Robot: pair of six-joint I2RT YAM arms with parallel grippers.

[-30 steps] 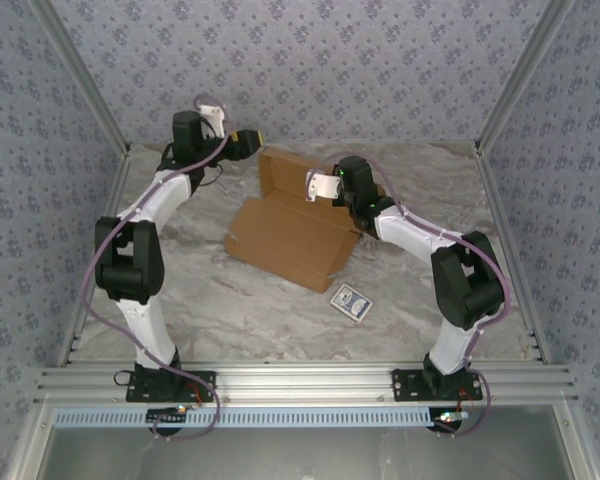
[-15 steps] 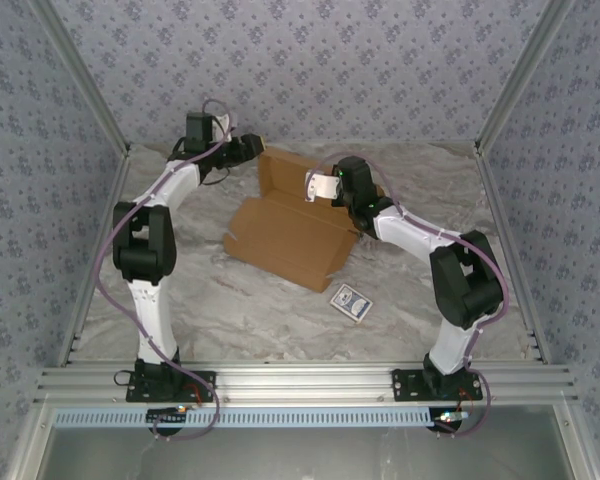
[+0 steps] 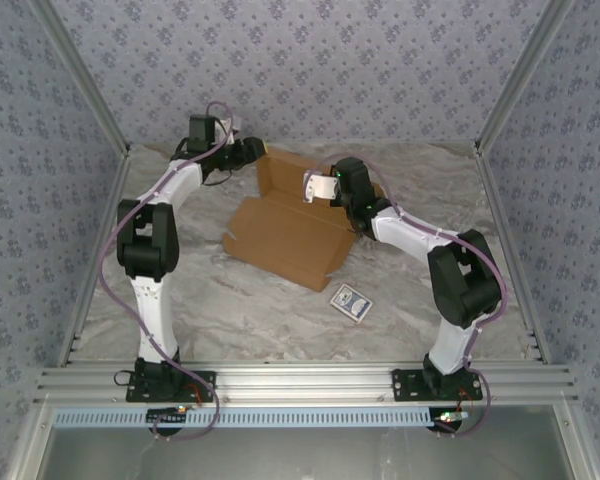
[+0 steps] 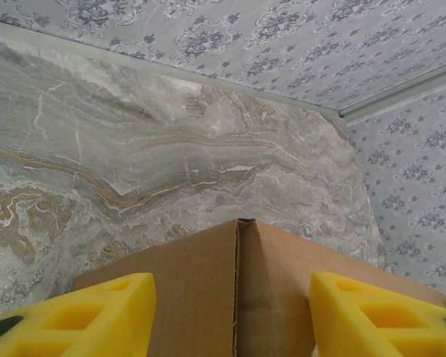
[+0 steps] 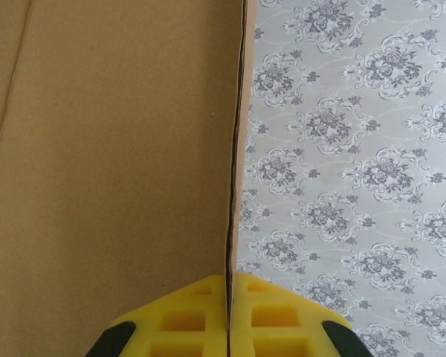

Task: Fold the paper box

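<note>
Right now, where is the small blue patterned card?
In the top view, the small blue patterned card lies flat on the grey marble table, right of centre, just off the near right corner of the plain brown cardboard box and apart from it.

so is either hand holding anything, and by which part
The right hand is shut on the box, pinching the thin edge of its raised panel. The left hand is open, straddling a box corner without gripping it.
</note>
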